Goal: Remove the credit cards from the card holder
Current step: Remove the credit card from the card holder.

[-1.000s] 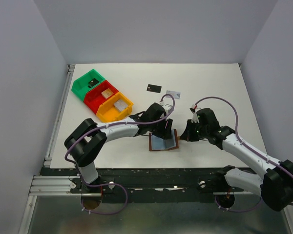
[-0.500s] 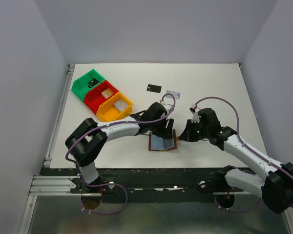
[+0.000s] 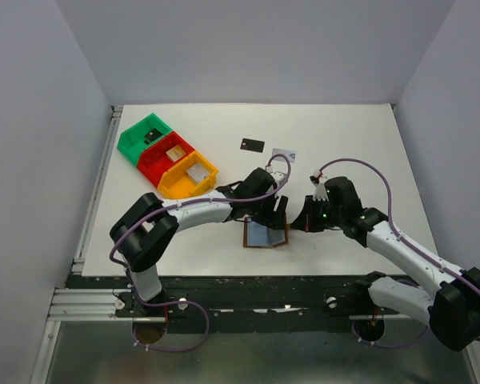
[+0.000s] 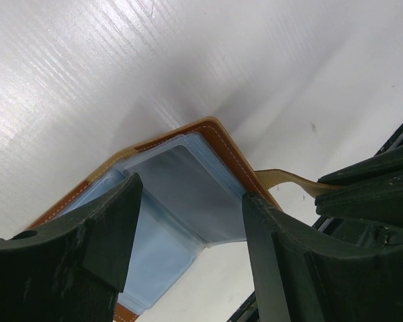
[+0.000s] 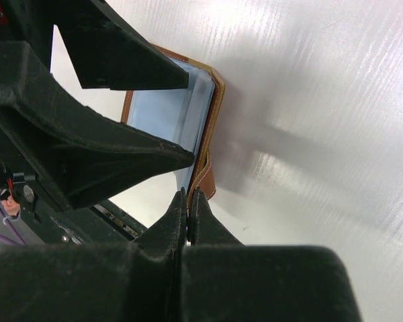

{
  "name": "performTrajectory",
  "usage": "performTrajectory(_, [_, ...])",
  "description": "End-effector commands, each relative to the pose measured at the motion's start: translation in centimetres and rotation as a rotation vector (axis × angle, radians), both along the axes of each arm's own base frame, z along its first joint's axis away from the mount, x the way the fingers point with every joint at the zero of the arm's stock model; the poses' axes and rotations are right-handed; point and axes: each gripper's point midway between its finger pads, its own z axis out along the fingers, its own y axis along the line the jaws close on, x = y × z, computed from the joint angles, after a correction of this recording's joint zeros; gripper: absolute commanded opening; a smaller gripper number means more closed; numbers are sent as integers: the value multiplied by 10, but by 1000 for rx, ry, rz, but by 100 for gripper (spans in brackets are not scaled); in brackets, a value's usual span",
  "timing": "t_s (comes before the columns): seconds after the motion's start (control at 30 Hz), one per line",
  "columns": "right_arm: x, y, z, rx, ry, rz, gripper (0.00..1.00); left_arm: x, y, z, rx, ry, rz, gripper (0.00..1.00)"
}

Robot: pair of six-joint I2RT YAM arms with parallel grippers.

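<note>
Left pincer (image 4: 191,215) hangs released astride the open card holder (image 4: 181,171) on the tabletop (image 4: 121,67); right pincer (image 5: 189,201) clenched on its tab (image 5: 206,180)

Left end effector (image 4: 188,215) jaws wide apart, right end effector (image 5: 187,201) jaws pressed together, both arms inward, tips close

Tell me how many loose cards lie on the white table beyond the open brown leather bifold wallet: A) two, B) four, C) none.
A: a small black rectangular card and a pale silver-blue card lie flat beyond the brown leather bifold wallet, a little apart from each other.
</note>
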Motion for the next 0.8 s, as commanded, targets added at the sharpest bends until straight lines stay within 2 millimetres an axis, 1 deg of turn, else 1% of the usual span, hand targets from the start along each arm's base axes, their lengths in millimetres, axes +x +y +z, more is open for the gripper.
performTrajectory(0.0, [0,4,5,33,-9,10,0,4,-4,3,10,-19,12,78])
performTrajectory(0.27, [-1,5,5,33,-7,13,0,5,-3,3,14,-22,18,79])
performTrajectory(0.33, [-1,5,5,34,-9,15,0,5,-2,0,24,-19,22,78])
performTrajectory(0.6, [-2,3,5,26,-13,12,0,10,11,-7,84,-35,73,75])
performTrajectory(0.77, [-2,2,5,24,-15,11,0,11,19,-7,102,-51,105,74])
